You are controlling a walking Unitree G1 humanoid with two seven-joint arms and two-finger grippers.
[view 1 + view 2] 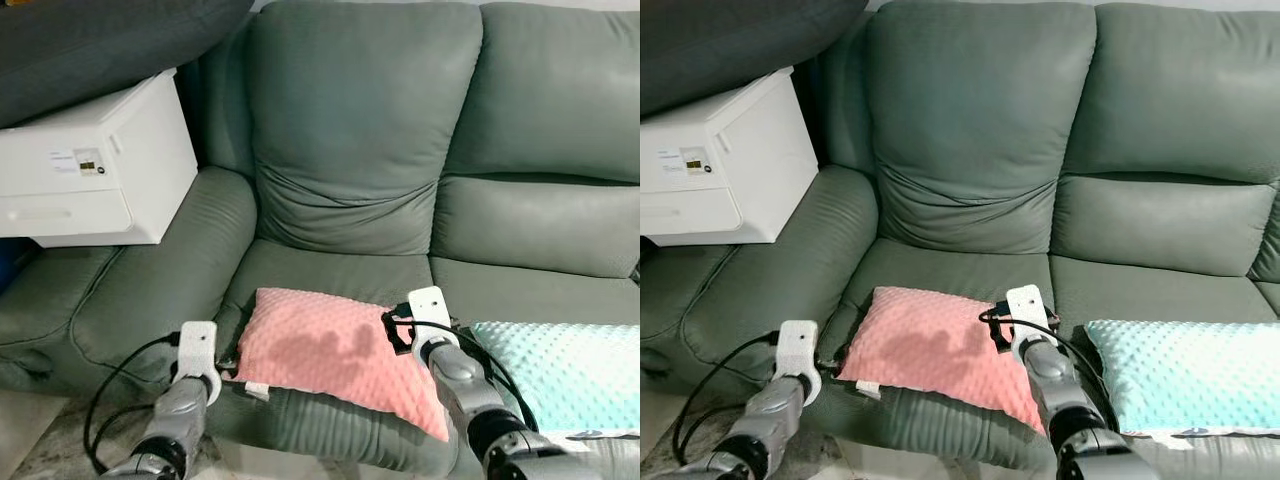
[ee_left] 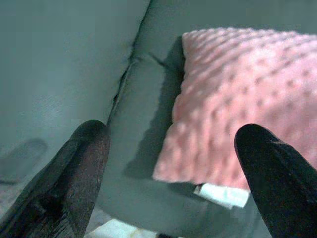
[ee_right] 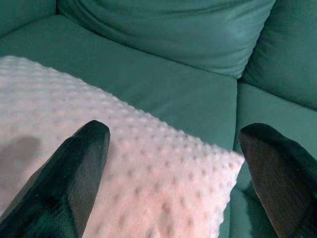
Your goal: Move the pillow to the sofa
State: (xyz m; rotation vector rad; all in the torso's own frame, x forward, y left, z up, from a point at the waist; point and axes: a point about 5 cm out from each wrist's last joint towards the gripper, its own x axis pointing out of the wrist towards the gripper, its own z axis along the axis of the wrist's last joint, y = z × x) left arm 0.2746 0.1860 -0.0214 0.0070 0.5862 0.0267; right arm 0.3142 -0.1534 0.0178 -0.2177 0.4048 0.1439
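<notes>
A grey-green sofa [image 1: 360,150] spans the scene, with tall back cushions and a broad padded armrest [image 1: 150,280] on the robot's left. A white box-shaped appliance [image 1: 95,165] rests on that armrest, with a dark cushion [image 1: 100,45] lying across its top. On the sofa's right seat lies a pale mint pillow [image 1: 560,375] with a dotted texture, just beside the robot's right arm. The pink pillow [image 1: 335,350] lies flat on the left seat cushion, close to its front edge, its near corner hanging slightly over; a white tag [image 2: 220,194] pokes out from under that side. Shadows of the arms fall across its top. The left gripper [image 2: 171,168] sits at the pillow's left edge near the seam by the armrest, its jaws wide apart and not touching the fabric. The right gripper [image 3: 176,168] hovers over the pillow's right end, jaws likewise spread apart, holding nothing. Black cables [image 1: 110,395] loop from both wrists.
</notes>
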